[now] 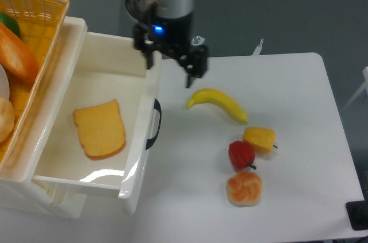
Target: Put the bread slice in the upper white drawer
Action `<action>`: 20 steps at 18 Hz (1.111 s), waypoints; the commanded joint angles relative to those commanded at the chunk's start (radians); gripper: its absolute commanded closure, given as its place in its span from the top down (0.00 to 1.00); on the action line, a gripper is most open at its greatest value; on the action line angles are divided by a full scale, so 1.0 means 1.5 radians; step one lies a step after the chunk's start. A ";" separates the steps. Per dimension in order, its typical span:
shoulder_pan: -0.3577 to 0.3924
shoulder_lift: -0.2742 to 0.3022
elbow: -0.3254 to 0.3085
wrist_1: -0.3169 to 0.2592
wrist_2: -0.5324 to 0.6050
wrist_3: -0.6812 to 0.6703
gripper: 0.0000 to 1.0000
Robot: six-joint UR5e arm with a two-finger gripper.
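No readable text, label or number anywhere.

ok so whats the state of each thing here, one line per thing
bread slice: lying flat inside the drawer, not held
upper white drawer: pulled open
gripper: open, empty, above the drawer's right wall
banana: lying on the table
red pepper: on the table, touching the yellow pepper
yellow pepper: on the table
swirled bun: on the table
wicker basket: holds food, left of the drawer

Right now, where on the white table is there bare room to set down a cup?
Bare patches: the white table right of the yellow banana, and the front strip between the glossy white drawer and swirled bun. Crowded: the cluster of yellow pepper, red pepper and bun.
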 joint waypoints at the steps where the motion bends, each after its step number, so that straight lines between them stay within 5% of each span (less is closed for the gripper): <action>1: 0.022 -0.010 -0.001 0.000 0.000 0.055 1.00; 3: 0.050 -0.036 -0.003 0.006 -0.001 0.113 1.00; 14: 0.117 -0.220 0.008 0.235 0.030 0.122 1.00; 17: 0.129 -0.245 0.019 0.244 0.041 0.134 1.00; 20: 0.137 -0.252 0.006 0.242 0.047 0.259 1.00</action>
